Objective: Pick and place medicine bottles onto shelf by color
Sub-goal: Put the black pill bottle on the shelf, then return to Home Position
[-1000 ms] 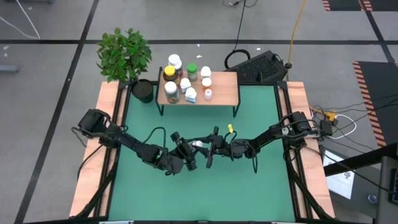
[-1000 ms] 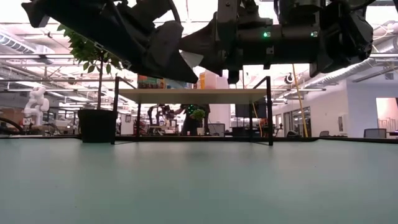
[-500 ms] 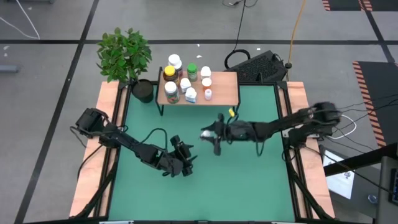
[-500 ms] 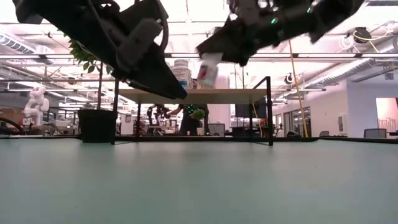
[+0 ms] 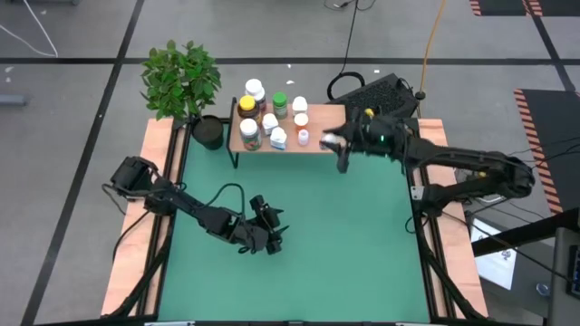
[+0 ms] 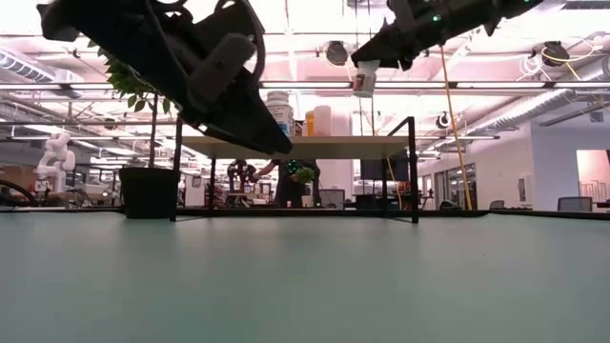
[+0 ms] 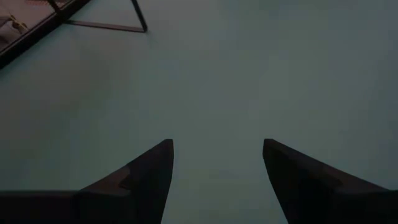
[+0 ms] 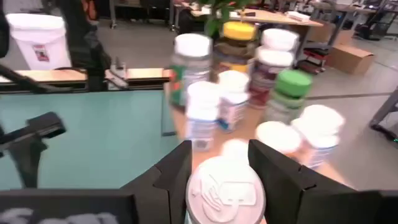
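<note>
Change since earlier frames: the right gripper [image 5: 333,142] has been carried from mid-table, where it met the left gripper [image 5: 272,237], up to the right end of the shelf [image 5: 335,122]; the left arm has stayed almost in place.
Right gripper: closed on a white-capped bottle [image 8: 225,186], held above the shelf's bare right part, as the low view shows [image 6: 363,78].
Left gripper: fingers [image 7: 146,174] are seen apart with nothing between them, hovering low over the green table [image 5: 362,263].
Bottles already placed: a cluster [image 5: 270,113] is stood on the shelf's left half, among them a yellow-capped one [image 5: 246,105], a green-capped one [image 5: 280,100] and several white-capped ones [image 5: 270,121].
Step in hand: judged to be setting the held bottle down on the shelf beside its colour group.
How to do it well: the bottle should be kept upright, lowered until its base meets the wood, and let go only then; a spot beside the white caps but clear of them should be chosen.
In the way: the nearest white caps [image 8: 275,137] lie just ahead of the fingers and could be knocked over by a forward push.
Surroundings: a potted plant [image 5: 182,81] stands at the shelf's left end; a black object with a loop lies beyond the table's far right corner.
</note>
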Motion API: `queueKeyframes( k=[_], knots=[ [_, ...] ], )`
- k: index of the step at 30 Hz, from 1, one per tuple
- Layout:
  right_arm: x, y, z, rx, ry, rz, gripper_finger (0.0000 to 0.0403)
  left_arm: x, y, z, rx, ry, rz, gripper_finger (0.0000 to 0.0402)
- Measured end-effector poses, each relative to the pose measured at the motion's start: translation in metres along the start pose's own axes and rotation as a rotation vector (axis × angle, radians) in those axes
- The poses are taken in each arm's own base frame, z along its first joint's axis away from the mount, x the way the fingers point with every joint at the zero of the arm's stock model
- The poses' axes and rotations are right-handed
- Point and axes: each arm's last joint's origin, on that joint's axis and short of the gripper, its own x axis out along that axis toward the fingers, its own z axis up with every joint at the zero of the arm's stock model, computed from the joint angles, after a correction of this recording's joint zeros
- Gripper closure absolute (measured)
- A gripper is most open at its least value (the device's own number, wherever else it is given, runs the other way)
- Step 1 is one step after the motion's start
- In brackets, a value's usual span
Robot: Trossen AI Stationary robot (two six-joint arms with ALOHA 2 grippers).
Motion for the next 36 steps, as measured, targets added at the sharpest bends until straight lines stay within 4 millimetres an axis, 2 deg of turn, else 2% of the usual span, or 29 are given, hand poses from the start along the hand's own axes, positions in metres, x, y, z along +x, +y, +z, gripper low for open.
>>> queueKeyframes(
  k=[5,10,14,20,26,34,36],
  knots=[
    [0.011,-0.041,0.006,0.031,0.069,0.01,0.026,0.006,0.009,0.003,-0.021,0.002,0.027,0.0151],
    [0.032,-0.069,-0.001,0.065,0.148,0.007,0.026,0.011,0.015,0.004,-0.035,0.019,0.026,0.0151],
    [0.046,-0.085,-0.014,0.1,0.194,0.029,0.026,0.012,0.018,0.002,-0.043,0.046,0.039,0.0151],
    [0.057,-0.097,-0.029,0.119,0.24,0.019,0.0259,0.013,0.023,-0.003,-0.058,0.098,0.068,0.0151],
    [0.059,-0.099,-0.03,0.108,0.235,0.009,0.0246,0.012,0.023,-0.006,-0.068,0.116,0.075,0.0151],
    [0.055,-0.098,-0.025,0.096,0.211,0.002,0.0169,0.011,0.022,-0.006,-0.07,0.113,0.08,0.0151],
    [0.051,-0.098,-0.021,0.092,0.199,0.001,0.015,0.005,0.023,-0.002,-0.063,0.09,0.11,0.0151]
  ],
)
